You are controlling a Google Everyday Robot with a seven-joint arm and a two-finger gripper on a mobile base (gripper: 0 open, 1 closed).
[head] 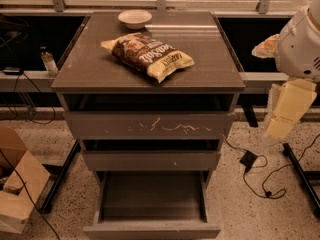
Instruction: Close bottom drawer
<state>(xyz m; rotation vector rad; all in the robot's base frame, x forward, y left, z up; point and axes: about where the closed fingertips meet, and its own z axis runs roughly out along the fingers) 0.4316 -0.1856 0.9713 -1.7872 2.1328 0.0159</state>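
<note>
The bottom drawer of the grey-brown cabinet is pulled far out towards me. Its plain flat front is at the lower edge of the view and its dark box interior is bare. Above it sit the middle front with a small white speck and the taller top front with pale scratch marks; both stand slightly out. My gripper hangs at the right edge of the view, at the height of the top front, well to the right of the cabinet and touching nothing.
A chip bag and a white bowl lie on the cabinet top. A small bottle stands on a ledge at left. A cardboard box is at lower left. Cables and a black adapter lie on the floor at right.
</note>
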